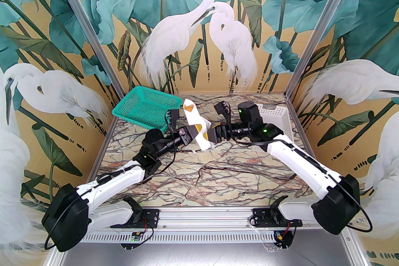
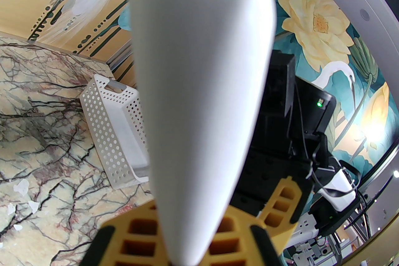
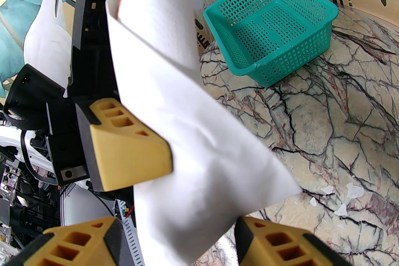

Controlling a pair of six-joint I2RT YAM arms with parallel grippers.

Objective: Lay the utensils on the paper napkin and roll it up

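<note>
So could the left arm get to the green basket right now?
Probably yes: the green basket sits just beyond the left gripper, nothing between. But that gripper is shut on the rolled napkin, with the right gripper open around it.

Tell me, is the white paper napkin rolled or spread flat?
Rolled: the white paper napkin forms a tube, orange-brown wooden utensils showing at its far end.

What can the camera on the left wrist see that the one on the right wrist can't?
Left wrist camera: the white basket standing on the marble table. Right wrist camera: the green basket. Shared: the rolled white napkin gripped between yellow fingers, and small paper scraps lying on the table.
</note>
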